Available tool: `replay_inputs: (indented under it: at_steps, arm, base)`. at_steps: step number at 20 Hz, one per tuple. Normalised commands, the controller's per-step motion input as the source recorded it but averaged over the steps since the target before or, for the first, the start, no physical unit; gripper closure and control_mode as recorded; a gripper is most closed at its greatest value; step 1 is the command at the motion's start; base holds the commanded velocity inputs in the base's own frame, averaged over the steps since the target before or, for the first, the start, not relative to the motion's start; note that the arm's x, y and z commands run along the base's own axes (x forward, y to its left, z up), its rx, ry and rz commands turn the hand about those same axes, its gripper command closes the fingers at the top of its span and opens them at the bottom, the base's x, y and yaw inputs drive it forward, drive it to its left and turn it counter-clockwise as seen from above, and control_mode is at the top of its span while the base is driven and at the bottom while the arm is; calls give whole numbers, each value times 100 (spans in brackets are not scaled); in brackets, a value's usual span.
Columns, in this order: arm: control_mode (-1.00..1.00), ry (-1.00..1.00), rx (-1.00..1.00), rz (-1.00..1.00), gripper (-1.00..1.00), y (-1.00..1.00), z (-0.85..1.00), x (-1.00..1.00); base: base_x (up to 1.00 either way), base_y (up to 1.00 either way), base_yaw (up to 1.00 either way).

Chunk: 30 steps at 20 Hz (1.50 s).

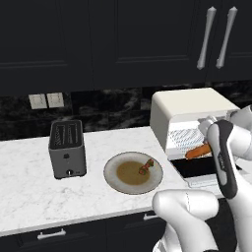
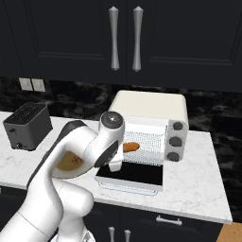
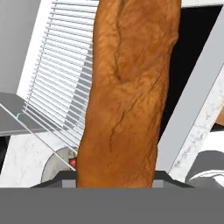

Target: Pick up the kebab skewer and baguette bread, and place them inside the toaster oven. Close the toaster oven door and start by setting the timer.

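White marble counter, dark cabinets

A white marble counter is running along the dark backsplash and carrying everything here. Toward its left end a grey two-slot toaster is standing upright. Just beside that, nearer the front edge, a round plate is lying flat with the kebab skewer resting on its right part. To the right, the cream-white toaster oven is sitting against the wall, its toaster oven door hanging open and lying level just above the counter.
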Motion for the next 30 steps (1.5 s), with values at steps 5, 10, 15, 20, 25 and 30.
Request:
replay_inputs:
  at_steps: [5, 10, 15, 20, 25, 30]
  arm:
    - [-100, -8, 15, -2, 100, -46, 0, 68]
    - [-100, -2, 6, 0, 100, -26, -2, 71]
    - [-100, -1, 3, -3, 100, -39, -9, 61]
    - [-100, 0, 0, -12, 100, -4, -16, 35]
    - [-100, 0, 2, -13, 100, 4, -21, 25]
    - [-100, 0, 0, 0, 100, 7, -25, 30]
  base:
    - [0, 0, 0]
    - [0, 0, 0]
    - [0, 0, 0]
    - [0, 0, 0]
    - [0, 0, 0]
    - [0, 0, 0]
